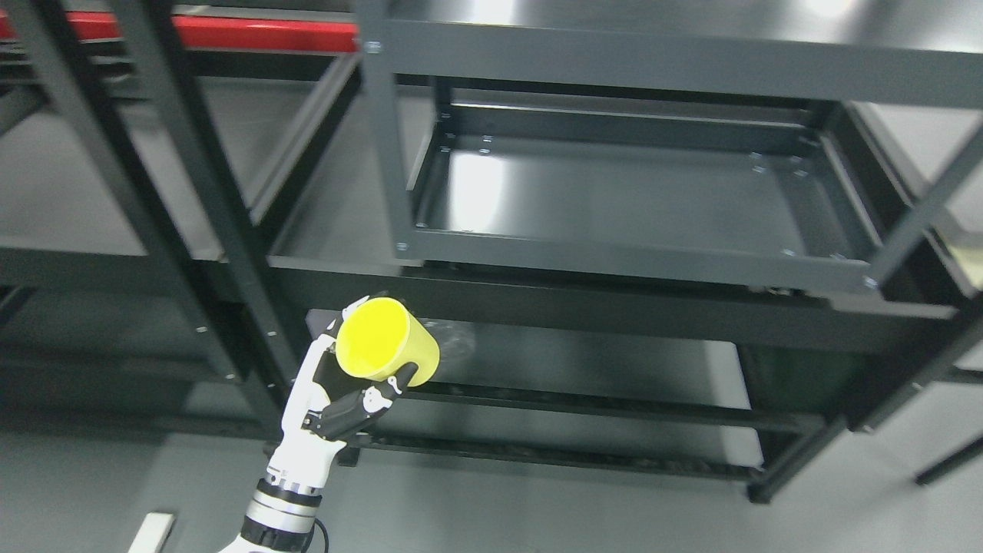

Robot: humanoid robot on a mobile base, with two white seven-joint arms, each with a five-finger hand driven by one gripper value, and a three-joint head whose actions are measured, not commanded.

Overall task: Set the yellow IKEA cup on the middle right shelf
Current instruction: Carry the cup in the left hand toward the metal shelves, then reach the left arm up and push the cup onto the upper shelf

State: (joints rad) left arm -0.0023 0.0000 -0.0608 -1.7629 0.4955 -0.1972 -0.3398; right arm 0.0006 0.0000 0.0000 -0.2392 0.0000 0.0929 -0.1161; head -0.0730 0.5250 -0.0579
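Head view: looks down on a dark grey metal shelving rack with several tiers, standing on a pale grey floor.
Landmark: the middle shelf tray, a dark grey metal pan with a raised rim and bolted corners; every place below is given against it.
Cup: the bright yellow smooth plastic cup lies tipped on its side in the grasp, its open mouth turned toward the camera; it sits below the tray's front rail and off beyond the tray's left front corner.
Left hand: the white and black fingered left hand is wrapped around the cup, with one dark finger curled under the lower wall and white fingertips showing past the far rim.
Left arm: the white forearm with a silver wrist ring rises from the bottom edge, below and left of the tray.
Right hand: nowhere in the picture.
Tray contents: nothing rests on the part of the tray that shows.
Lower shelf: a dark grey shelf surface lies under the tray, just behind the cup.
Done: the cup is picked up and carried clear of any surface, by the look of it.
Left to do: lift the cup above the tray's front rail, carry it over toward the tray's right part, turn it upright, set it down, and let go.
Progress: I judge it well short of halfway, with the whole placing still ahead.
Risk: the tray's front rail and left front post stand between the cup and the goal.
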